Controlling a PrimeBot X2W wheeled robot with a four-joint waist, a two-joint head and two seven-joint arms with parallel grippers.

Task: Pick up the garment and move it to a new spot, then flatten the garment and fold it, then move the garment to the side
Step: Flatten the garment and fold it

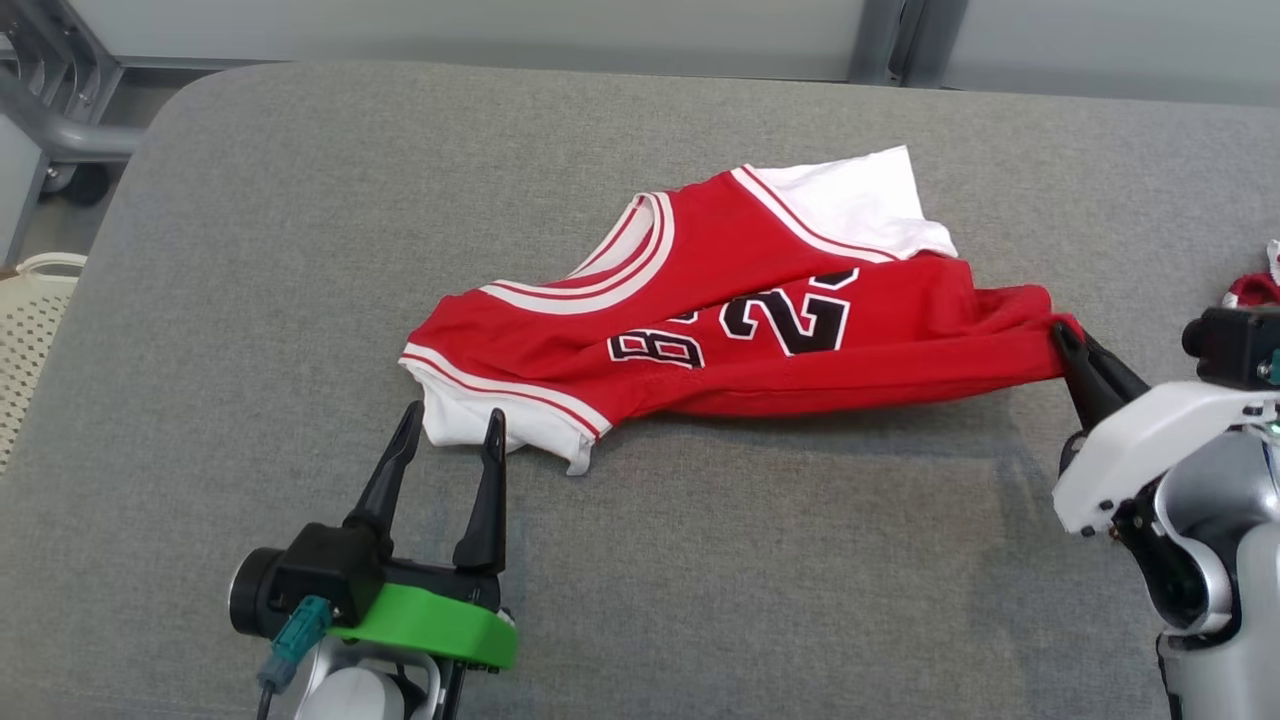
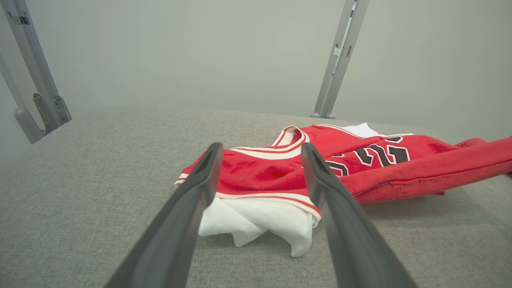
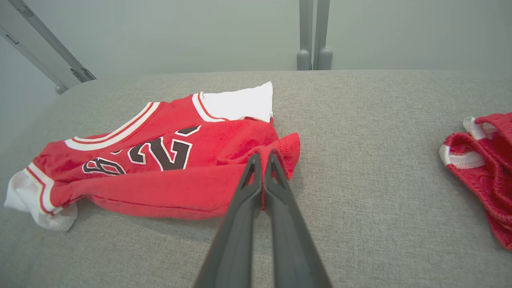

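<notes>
My right gripper (image 1: 1062, 335) is pinched shut on the red bottom corner of the basketball jersey (image 1: 760, 330). My left gripper (image 1: 452, 412) is wide open and holds nothing. Its tips sit just beside the white sleeve (image 1: 545, 430). The jersey lies bunched up in the middle of the gray padded table (image 1: 250, 250).

I think only a little bit of cloth is in the right pinch, so a hard pull may make it slip out. If I pull with that side alone, the jersey may drag along in a lump. My left fingers may also push the sleeve away and miss it.

Another red garment (image 3: 486, 168) lies near on the right, so I could bump it. The table is bare in front and to the left. Past the left edge sits a white basket (image 1: 30, 320).
</notes>
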